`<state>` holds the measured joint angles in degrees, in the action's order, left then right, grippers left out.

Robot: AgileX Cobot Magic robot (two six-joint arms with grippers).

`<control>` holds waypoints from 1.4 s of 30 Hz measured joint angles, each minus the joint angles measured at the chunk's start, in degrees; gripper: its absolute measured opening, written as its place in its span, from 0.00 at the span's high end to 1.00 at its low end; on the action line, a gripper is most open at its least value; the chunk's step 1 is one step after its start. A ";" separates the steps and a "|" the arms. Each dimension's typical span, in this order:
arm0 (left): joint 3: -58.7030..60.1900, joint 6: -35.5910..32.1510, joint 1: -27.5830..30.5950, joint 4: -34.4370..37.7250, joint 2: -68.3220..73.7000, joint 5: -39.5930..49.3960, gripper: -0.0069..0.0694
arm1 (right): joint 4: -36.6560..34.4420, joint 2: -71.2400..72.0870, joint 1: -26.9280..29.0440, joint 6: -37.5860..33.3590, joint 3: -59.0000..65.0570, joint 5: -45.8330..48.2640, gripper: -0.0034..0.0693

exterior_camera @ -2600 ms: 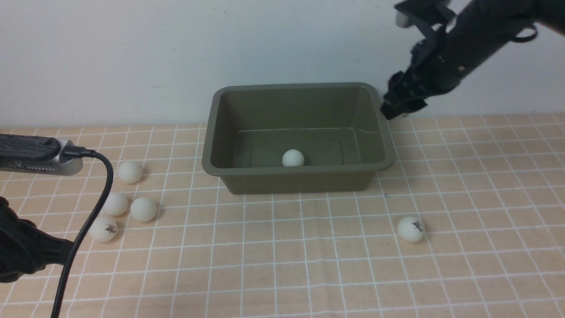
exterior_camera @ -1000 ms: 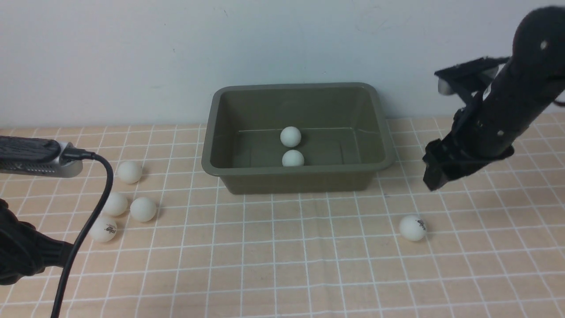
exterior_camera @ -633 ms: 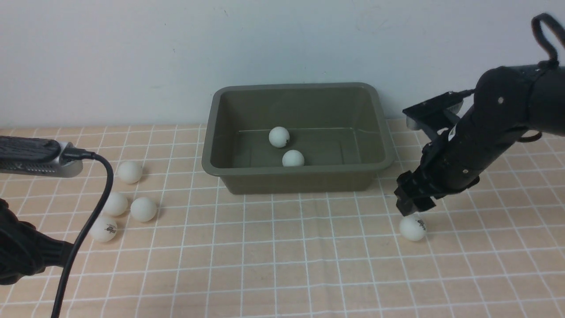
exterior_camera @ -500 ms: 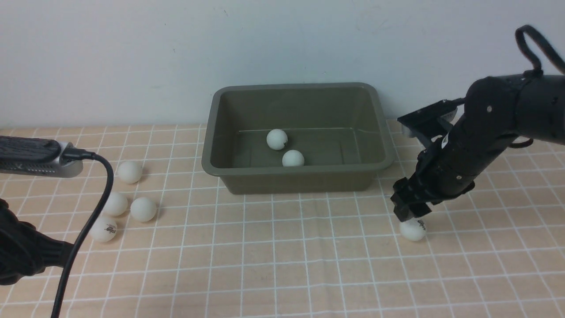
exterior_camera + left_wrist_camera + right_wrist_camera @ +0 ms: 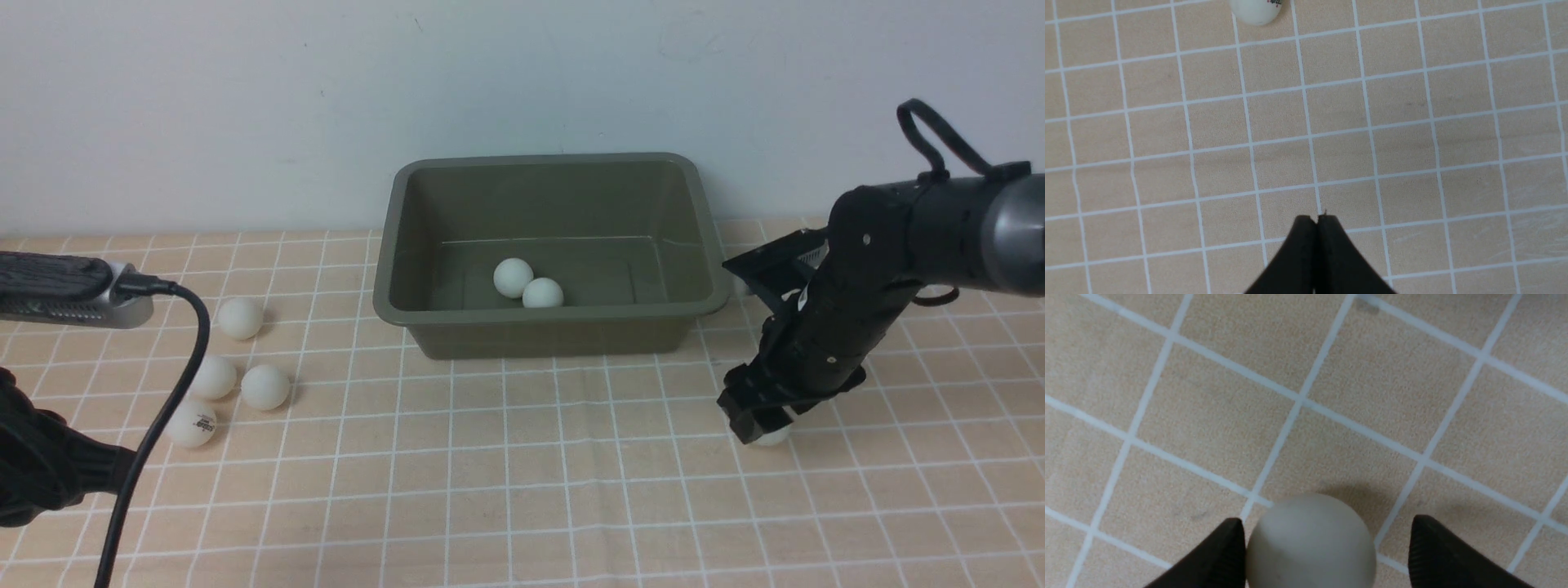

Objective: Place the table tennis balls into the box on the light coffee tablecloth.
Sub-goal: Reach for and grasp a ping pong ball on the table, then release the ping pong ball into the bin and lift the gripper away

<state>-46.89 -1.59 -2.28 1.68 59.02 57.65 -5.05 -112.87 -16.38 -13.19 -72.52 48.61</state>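
1. The box (image 5: 551,333) stands at the far middle of the light coffee tablecloth (image 5: 522,474), close to the wall (image 5: 245,98), with its open side up.
2. Two table tennis balls lie on its floor — the inner left ball (image 5: 513,278) and the inner right ball (image 5: 542,292) — touching each other near the front wall.
3. Four more rest on the cloth to the left, well apart from the box. The far ball (image 5: 240,318) lies alone. The second ball (image 5: 213,376) and the third ball (image 5: 264,386) lie just beside each other. The lettered ball (image 5: 190,422) is nearest the camera and carries small dark print.
4. The last ball (image 5: 774,438) sits on the cloth off the box's right front corner. In the front view it is mostly hidden by the right gripper (image 5: 758,423), which is lowered right over it.
5. The right wrist view shows that gripper's jaws standing wide, one on each side of the last ball (image 5: 1310,543). One finger (image 5: 1220,555) is at the ball's edge, while the other finger (image 5: 1449,555) is clear of it with cloth showing between — so the ball is straddled, not clamped.
6. The left gripper (image 5: 1315,218) has its jaws pressed together with nothing between them and hangs above bare cloth. A printed ball (image 5: 1255,10) shows at the edge of that view, well apart from the tips.
7. A black cable (image 5: 163,392) curves down in front of the left group of balls.
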 joint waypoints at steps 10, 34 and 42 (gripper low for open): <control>0.00 0.00 0.00 0.00 0.00 0.00 1.00 | 1.91 -0.26 0.00 1.38 -6.59 13.10 0.45; 0.00 0.00 0.00 0.00 0.00 -0.16 1.00 | -8.48 -13.17 -3.76 3.27 -42.29 15.89 0.45; 0.00 0.00 0.00 -0.01 0.00 -1.01 1.00 | -9.92 -15.98 -4.00 3.02 -42.85 11.96 0.45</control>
<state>-46.89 -1.59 -2.28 1.66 59.02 56.64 -14.98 -128.85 -20.38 -10.17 -115.37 60.57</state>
